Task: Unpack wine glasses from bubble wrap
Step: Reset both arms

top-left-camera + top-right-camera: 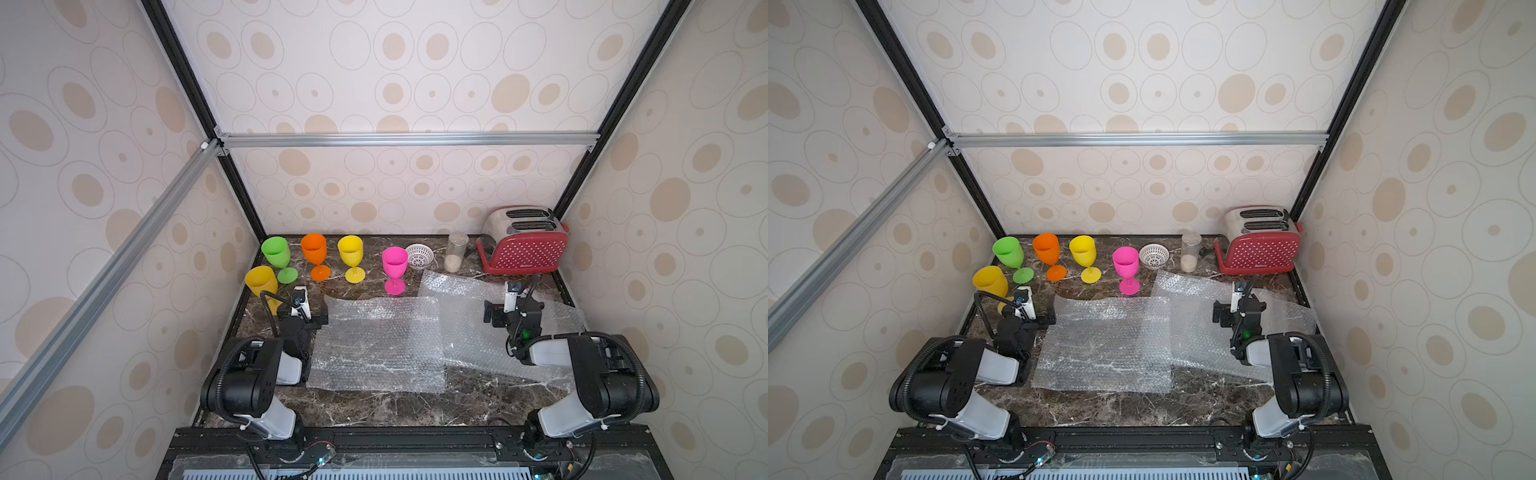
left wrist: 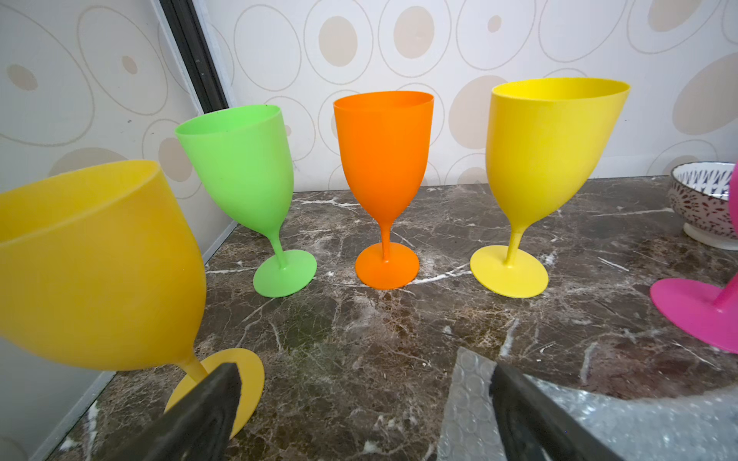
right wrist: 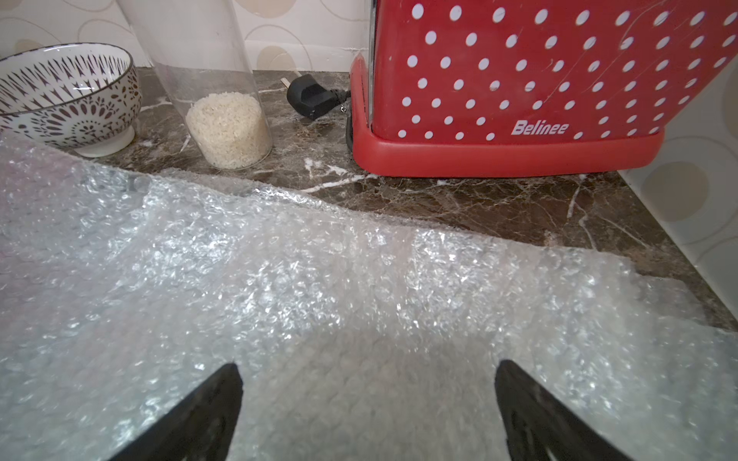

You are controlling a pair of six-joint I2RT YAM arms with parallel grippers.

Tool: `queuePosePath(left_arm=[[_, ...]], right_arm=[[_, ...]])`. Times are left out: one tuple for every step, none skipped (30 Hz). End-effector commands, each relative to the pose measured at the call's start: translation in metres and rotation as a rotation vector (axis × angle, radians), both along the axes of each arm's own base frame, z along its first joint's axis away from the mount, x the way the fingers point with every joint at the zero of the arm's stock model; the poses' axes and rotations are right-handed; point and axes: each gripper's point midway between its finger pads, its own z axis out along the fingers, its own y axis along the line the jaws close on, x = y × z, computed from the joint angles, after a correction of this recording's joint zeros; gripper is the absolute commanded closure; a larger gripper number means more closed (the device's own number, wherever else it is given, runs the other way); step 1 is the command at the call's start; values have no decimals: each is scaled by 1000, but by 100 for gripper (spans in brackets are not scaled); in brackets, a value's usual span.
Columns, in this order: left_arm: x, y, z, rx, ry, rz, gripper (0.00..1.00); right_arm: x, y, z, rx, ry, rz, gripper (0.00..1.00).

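Bench (image 1: 374, 409), left to right.
- Near yellow glass (image 1: 261, 281) upright, just beside left gripper (image 2: 365, 383); gripper released, empty.
- Back row, upright and unwrapped: green glass (image 1: 276, 251), orange glass (image 1: 314, 248), far yellow glass (image 1: 351, 249), pink glass (image 1: 395, 262).
- Then bowl (image 1: 419, 255), jar (image 1: 456, 251), toaster (image 1: 523, 251).
- Bubble wrap (image 1: 374, 345): two flat overlapping sheets mid-bench.
- Right gripper (image 3: 367, 379) over right sheet, released, empty.

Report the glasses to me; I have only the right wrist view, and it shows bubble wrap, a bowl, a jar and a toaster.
Observer: Five stand upright and bare at the back left: green glass, orange glass, yellow glass, pink glass, and a second yellow glass nearer.
Operator: Give the state of the left gripper.
Observer: Open, holding nothing, beside the second yellow glass.
Operator: Check the bubble wrap for hidden glasses.
Observer: Both top views show flat sheets, no colour inside.
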Motion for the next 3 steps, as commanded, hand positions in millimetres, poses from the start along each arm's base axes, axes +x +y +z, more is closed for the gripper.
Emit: queuePosePath(left_arm=[[4, 0, 8, -3, -28, -6, 2], [4, 0, 8, -3, -28, -7, 2], [4, 0, 8, -3, -28, -6, 2]], right_arm=[[6, 1, 10, 1, -25, 8, 0], [6, 2, 10, 1, -26, 9, 0], [6, 1, 11, 1, -32, 8, 0]])
